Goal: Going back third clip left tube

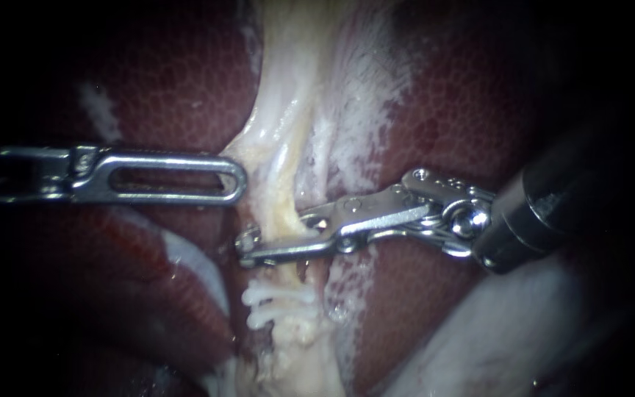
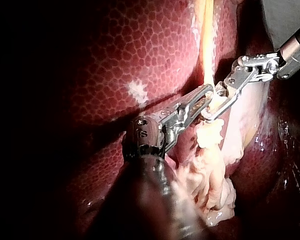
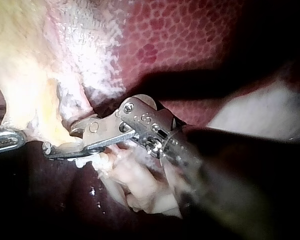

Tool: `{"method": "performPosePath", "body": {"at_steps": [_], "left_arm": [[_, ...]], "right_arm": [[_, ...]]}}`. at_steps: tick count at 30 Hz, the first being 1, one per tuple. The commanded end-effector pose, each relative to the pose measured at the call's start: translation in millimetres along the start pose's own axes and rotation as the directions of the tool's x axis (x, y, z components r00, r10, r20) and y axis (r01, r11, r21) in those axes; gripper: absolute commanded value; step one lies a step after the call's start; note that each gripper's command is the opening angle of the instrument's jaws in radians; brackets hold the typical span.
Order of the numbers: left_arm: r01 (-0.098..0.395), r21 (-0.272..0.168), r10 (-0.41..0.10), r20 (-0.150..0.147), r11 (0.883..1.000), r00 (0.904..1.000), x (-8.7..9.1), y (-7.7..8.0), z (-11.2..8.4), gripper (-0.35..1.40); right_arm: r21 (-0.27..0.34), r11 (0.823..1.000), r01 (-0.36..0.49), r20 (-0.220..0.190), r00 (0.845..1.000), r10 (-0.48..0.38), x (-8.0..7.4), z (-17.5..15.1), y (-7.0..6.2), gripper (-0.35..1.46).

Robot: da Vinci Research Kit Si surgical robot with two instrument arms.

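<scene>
My left instrument (image 1: 238,180), a slotted steel grasper, has its jaws closed on the edge of the pale stringy tissue (image 1: 248,147), tenting it sideways over the dark red mottled liver (image 1: 178,73). The soft, wet yellowish tube (image 1: 282,198) runs down the middle, with white plastic clips (image 1: 277,305) crossing it lower down. It looks slippery and easily torn, so I judge it safer to hold by its sheath. My right instrument (image 1: 277,231) straddles the tube just above the clips, jaws apart.

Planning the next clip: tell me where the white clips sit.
Endoscope view, lower centre: the white clips cross the pale tube just below the right instrument.
</scene>
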Motion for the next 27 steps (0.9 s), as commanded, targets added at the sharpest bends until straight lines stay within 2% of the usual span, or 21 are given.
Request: {"method": "performPosePath", "body": {"at_steps": [1, 10, 12, 13, 16, 22, 27], "left_arm": [[0.0, 0.0, 0.0, 0.0, 1.0, 1.0, 0.0, 0.0, 0.0, -0.35], [0.0, 0.0, 0.0, 0.0, 1.0, 1.0, 0.0, 0.0, 0.0, -0.35], [0.0, 0.0, 0.0, 0.0, 1.0, 1.0, 0.0, 0.0, 0.0, -0.35], [0.0, 0.0, 0.0, 0.0, 1.0, 1.0, 0.0, 0.0, 0.0, -0.35], [0.0, 0.0, 0.0, 0.0, 1.0, 1.0, 0.0, 0.0, 0.0, -0.35], [0.0, 0.0, 0.0, 0.0, 1.0, 1.0, 0.0, 0.0, -0.1, -0.35], [0.0, 0.0, 0.0, 0.0, 1.0, 1.0, 0.1, -0.1, -0.1, -0.35]], "right_arm": [[-0.001, 1.0, 0.0, 0.0, 1.0, 0.0, 0.0, 0.1, 0.0, -0.35], [-0.004, 1.0, 0.017, 0.0, 1.0, -0.017, 0.1, 0.2, -0.1, -0.32], [-0.004, 0.994, 0.105, 0.007, 0.994, -0.105, 0.2, 0.5, 0.0, 0.2], [-0.004, 0.991, 0.134, 0.006, 0.991, -0.134, 0.3, 0.7, 0.0, 0.36], [-0.001, 0.982, 0.187, -0.007, 0.982, -0.187, 0.4, 1.3, 0.0, 0.53], [-0.002, 0.967, 0.256, -0.005, 0.967, -0.256, 0.6, 1.7, -0.2, 0.6], [-0.009, 0.936, 0.351, 0.004, 0.936, -0.351, 0.6, 1.3, 0.1, 0.6]]}}
